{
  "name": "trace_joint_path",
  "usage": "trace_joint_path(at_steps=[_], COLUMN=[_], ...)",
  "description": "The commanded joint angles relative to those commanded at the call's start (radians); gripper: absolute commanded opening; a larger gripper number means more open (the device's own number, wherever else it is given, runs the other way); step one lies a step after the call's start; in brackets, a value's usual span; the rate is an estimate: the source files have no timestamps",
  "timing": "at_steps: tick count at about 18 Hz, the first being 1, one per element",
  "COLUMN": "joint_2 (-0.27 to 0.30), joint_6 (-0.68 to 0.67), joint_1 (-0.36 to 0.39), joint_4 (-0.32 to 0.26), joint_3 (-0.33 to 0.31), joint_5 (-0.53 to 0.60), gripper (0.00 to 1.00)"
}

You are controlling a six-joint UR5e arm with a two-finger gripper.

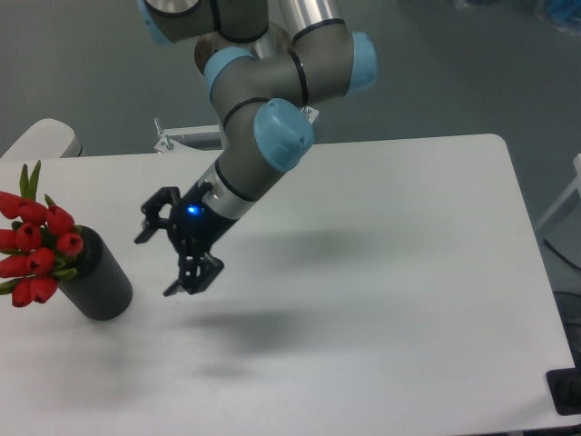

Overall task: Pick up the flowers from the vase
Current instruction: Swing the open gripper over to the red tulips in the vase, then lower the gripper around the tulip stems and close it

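So far we have picked up nothing. Our tool (164, 257) hangs above the worktop (381, 272) with its two fingers wide apart, near the black vase (98, 282). The flowers (36, 247) sit in it, not yet grabbed.
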Motion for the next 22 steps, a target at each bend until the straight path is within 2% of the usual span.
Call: trace_joint_path(at_steps=[4,7,15,22], joint_2=[0.002,-0.003,-0.057,-0.072], joint_6=[-0.026,-0.026,-0.026,-0.026], joint_1=[-0.042,-0.071,-0.092,-0.117], joint_4=[0.021,0.038,0.083,0.109], joint_3=[-0.031,-0.035,-0.035,-0.035], joint_5=[-0.008,-0.064,-0.127,-0.155], gripper=[1.0,1.0,1.0,1.0])
